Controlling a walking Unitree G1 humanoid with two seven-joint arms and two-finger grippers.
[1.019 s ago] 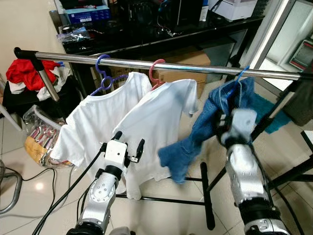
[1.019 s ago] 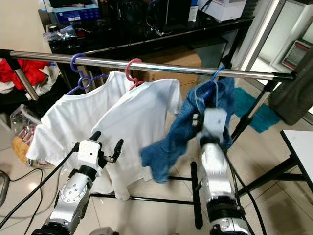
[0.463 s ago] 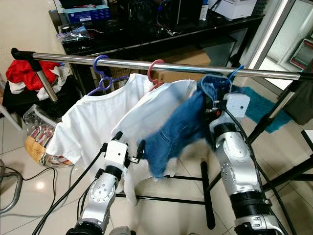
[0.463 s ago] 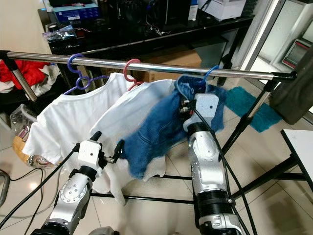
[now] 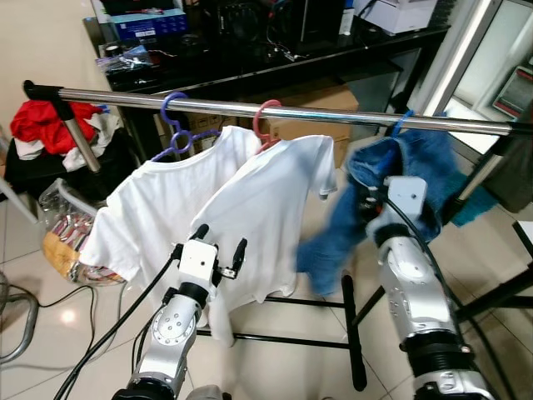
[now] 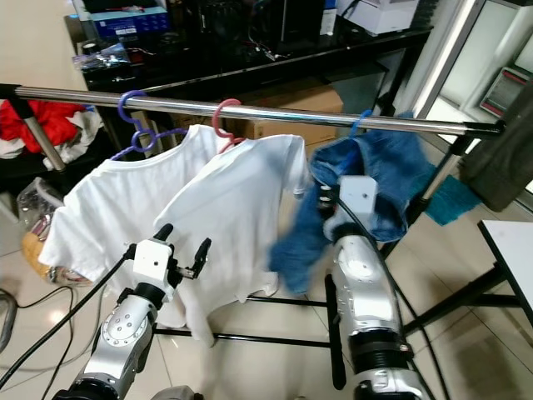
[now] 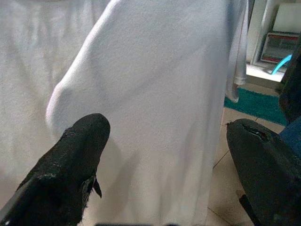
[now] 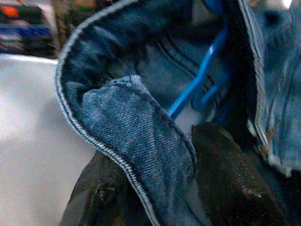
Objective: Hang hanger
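A silver rail [image 5: 316, 114] runs across at chest height. The blue hanger's hook [image 5: 402, 123] is over the rail near its right end, carrying a blue denim garment [image 5: 420, 162]. My right gripper [image 8: 164, 188] is shut on a fold of that denim just below the blue hanger [image 8: 202, 75], and the cloth hides its fingers in the eye views. My left gripper [image 5: 220, 240] stands open, low in front of a white T-shirt [image 5: 266, 208] on a pink hanger [image 5: 265, 121]. A second white T-shirt [image 5: 162, 204] hangs on a purple hanger [image 5: 173, 117].
The rack's black base bars [image 5: 351, 325] cross the tiled floor under the clothes. Behind the rail stand a black desk [image 5: 250, 62] and a cardboard box [image 5: 321, 104]. Red clothes [image 5: 42, 121] and a plastic bag [image 5: 71, 237] lie at left; cables [image 5: 50, 296] trail on the floor.
The denim garment swung left against the white T-shirt, then back to the right with my right arm. The left gripper has stayed in place.
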